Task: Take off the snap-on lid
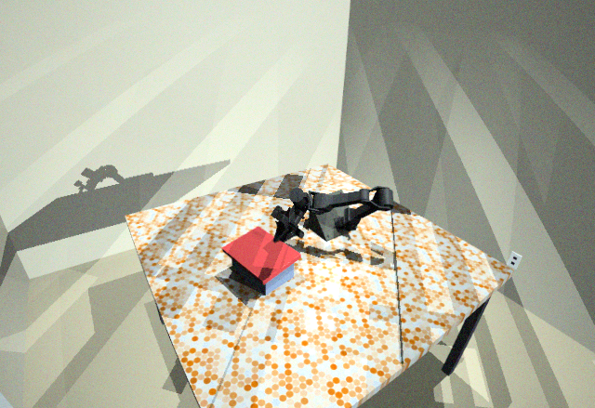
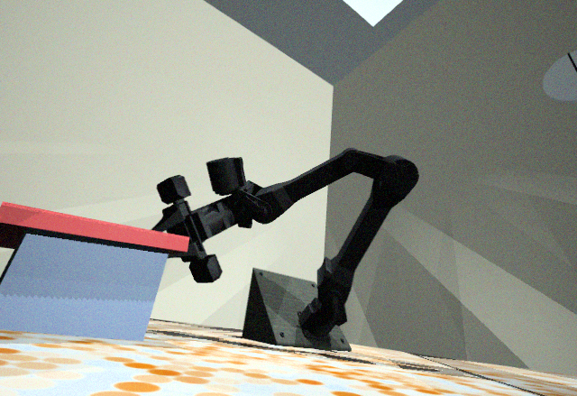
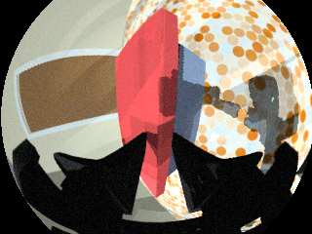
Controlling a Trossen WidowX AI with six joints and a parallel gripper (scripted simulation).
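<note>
The red lid (image 1: 254, 250) (image 2: 93, 229) (image 3: 143, 83) lies over the top of the blue-grey storage box (image 1: 280, 279) (image 2: 88, 289) (image 3: 193, 70), red side up. A thin dark band shows beneath its rim in the exterior view; I cannot tell whether this is a gap or shadow. The box stands on the table (image 1: 312, 360) (image 2: 279, 375) (image 3: 239, 29). My gripper (image 1: 278, 239) (image 2: 162, 241) (image 3: 159, 136) is shut on the lid's edge on the side facing the arm's base, one finger above and one below. The lower fingertip is mostly hidden behind the lid in the exterior view.
The arm's wedge-shaped base (image 1: 327, 227) (image 2: 284, 305) stands on the table behind the gripper. The table's left edge (image 1: 154, 293) runs past the far side of the box. Shadows of the arm and box fall across the patterned top.
</note>
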